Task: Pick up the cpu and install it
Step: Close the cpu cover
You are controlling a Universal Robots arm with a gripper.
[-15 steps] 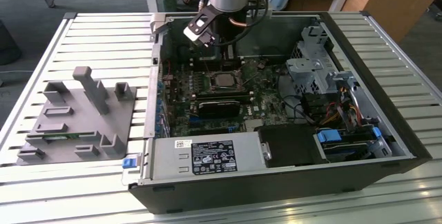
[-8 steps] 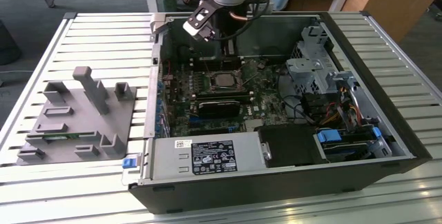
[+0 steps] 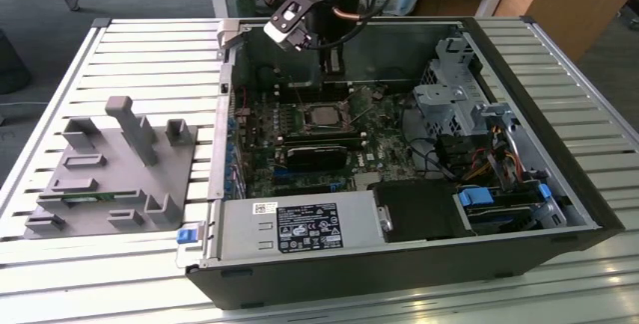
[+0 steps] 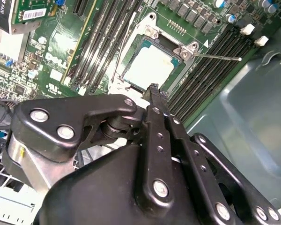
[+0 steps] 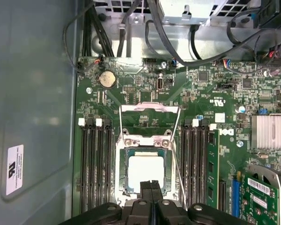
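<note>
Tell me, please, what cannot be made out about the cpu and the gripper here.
First wrist view: the gripper covers one edge of the cpu.
Second wrist view: the gripper hides a corner of the cpu.
Exterior view: the cpu is too small to judge whether it sits flush.

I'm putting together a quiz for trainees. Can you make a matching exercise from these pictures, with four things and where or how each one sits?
1 cpu
2 round battery
3 grey rack
4 gripper

A on the slatted table, outside the case
B lying in the socket
C on the board, near the cables
D shut, over the socket's edge

Pairs: 1-B, 2-C, 3-A, 4-D
</note>
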